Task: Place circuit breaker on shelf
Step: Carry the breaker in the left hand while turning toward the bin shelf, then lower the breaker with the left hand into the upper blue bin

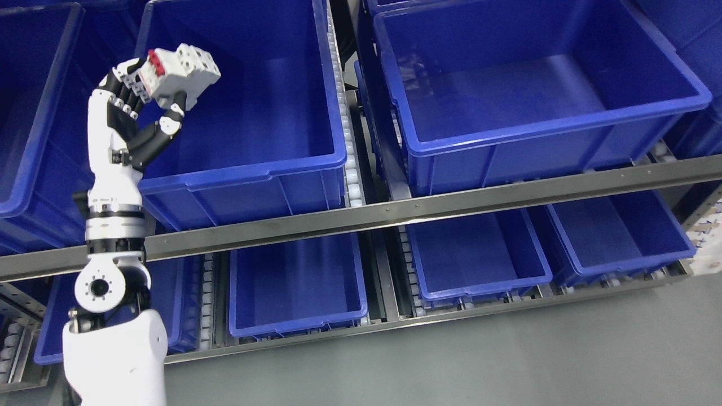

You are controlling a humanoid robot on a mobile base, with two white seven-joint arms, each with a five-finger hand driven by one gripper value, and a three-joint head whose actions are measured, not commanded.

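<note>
My left hand (149, 104) is raised at the upper left, its fingers curled around a white circuit breaker (180, 76) with a red end. The breaker hangs over the left edge of a large blue bin (254, 163) on the upper shelf level, above the bin's open inside. The white and black left arm (113, 225) rises from the bottom left, crossing in front of the metal shelf rail (395, 211). The right arm does not show.
A second large blue bin (541, 135) stands to the right on the upper level, another at the far left (28, 141). Smaller blue bins (299, 287) (479, 265) (620, 237) sit on the lower level. Roller tracks (352, 169) run between bins. Grey floor (507, 355) lies below.
</note>
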